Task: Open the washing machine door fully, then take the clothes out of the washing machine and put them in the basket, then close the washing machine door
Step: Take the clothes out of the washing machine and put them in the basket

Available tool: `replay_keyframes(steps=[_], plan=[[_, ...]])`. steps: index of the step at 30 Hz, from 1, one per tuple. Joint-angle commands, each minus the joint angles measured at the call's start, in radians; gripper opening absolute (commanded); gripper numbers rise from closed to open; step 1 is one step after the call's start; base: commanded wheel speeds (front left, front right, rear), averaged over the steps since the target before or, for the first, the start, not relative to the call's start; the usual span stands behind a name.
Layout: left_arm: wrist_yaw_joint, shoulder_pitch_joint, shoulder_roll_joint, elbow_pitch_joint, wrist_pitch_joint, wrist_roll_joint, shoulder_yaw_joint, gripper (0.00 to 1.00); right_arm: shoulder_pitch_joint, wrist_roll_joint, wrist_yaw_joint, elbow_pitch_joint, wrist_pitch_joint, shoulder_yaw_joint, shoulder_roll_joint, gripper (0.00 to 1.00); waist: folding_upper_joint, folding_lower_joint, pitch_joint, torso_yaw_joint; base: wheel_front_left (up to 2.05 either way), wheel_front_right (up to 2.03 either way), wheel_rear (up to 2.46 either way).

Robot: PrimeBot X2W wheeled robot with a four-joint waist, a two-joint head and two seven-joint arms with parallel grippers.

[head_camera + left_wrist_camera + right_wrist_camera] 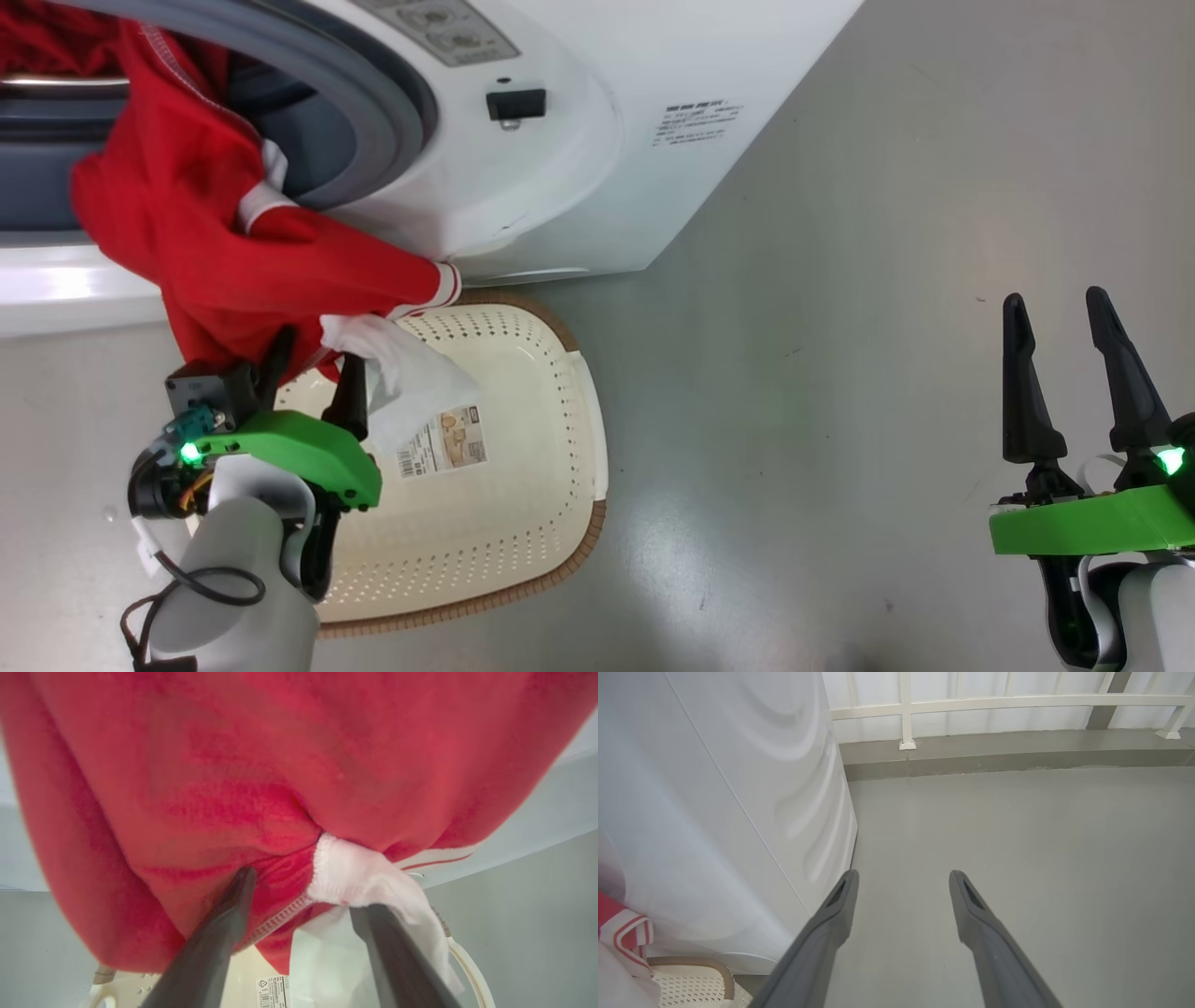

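The red clothes hang out of the washing machine past its grey rubber ring, down to the cream basket on the floor in front. A white panel of the garment dangles into the basket. My left gripper is at the garment's low end over the basket, open, with red and white cloth bunched between its fingers and draped over one. My right gripper stands open over bare floor, far to the right. The washing machine door is out of view.
A paper label lies inside the basket. Grey floor stretches right of the machine's white side. A low kerb with a white railing bounds the floor beyond. The basket's brown rim touches the machine's base.
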Motion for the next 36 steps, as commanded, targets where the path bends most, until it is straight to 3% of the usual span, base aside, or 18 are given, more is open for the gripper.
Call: replay_keyframes(steps=[1, 14, 36], plan=[[-0.005, 0.009, 0.027, -0.012, -0.005, 0.011, 0.024, 1.0, -0.013, 0.006, 0.006, -0.022, -0.006, 0.017, -0.012, 1.0, -0.0001, 0.0, -0.004, 0.003, 0.0, 0.0, 0.0], [-0.005, 0.066, 0.026, -0.104, -0.005, -0.038, -0.008, 1.0, 0.002, -0.008, 0.006, -0.02, -0.006, 0.012, -0.012, 1.0, -0.0001, 0.0, -0.051, 0.04, 0.0, 0.0, 0.0], [-0.005, 0.313, 0.026, -0.527, -0.005, -0.02, 0.033, 1.0, 0.043, -0.025, 0.006, -0.017, -0.006, 0.015, -0.012, 1.0, -0.0001, 0.0, -0.107, 0.094, 0.0, 0.0, 0.0]])
